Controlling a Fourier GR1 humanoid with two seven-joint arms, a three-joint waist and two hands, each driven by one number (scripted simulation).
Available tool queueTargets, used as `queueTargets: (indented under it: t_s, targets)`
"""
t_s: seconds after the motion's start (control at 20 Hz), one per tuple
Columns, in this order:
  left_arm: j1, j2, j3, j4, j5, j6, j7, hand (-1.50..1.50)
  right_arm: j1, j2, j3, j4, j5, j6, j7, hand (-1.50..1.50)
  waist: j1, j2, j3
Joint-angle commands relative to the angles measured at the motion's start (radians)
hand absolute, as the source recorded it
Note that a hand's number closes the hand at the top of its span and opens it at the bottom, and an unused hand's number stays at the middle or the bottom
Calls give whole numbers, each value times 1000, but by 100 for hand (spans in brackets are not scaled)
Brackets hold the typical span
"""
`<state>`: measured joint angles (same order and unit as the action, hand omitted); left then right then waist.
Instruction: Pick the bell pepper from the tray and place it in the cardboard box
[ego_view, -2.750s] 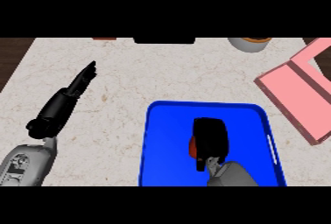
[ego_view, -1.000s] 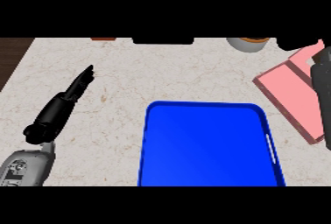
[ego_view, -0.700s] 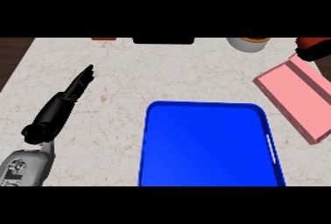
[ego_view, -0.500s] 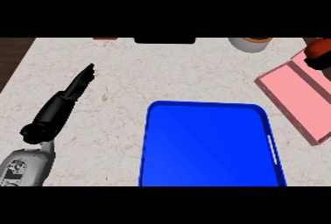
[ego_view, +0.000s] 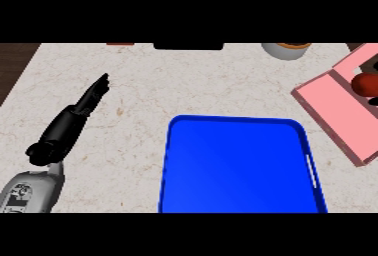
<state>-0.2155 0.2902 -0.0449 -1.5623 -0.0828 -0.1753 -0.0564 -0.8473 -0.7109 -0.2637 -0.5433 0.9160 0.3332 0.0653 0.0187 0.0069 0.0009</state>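
From the head view I saw the red bell pepper lying inside the pink cardboard box at the counter's right edge, partly cut off by the view's border. A small dark shape sat just beside the pepper at the very edge; it was part of my right hand. The blue tray lay on the near middle of the pale speckled counter, well apart from the pepper, with the box just beside its upper right corner.

My left hand lay over the counter to the left of the tray, fingers straight and together, pointing away from me, grasping nothing. Its grey forearm came in from the lower left corner. My right hand showed only in part, at the very right edge.

At the far edge stood a grey round cup with something brownish in it, and next to it, toward the middle, a flat black object. I could make out no brand, label or writing on any of these things.
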Motion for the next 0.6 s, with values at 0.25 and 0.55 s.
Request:
queueTargets:
  t_s: [0.25, 0.55]
  targets:
    - [26, 1, 8, -10, -19, 4, -6, 0, 8, -6, -170, 11, -185, -98, -290, -150, -8, -4, 3]
    - [23, 14, 23, 6, -2, -17, -18, 0, -87, 43, -512, 54, -506, -149, -226, -150, -17, -6, 3]
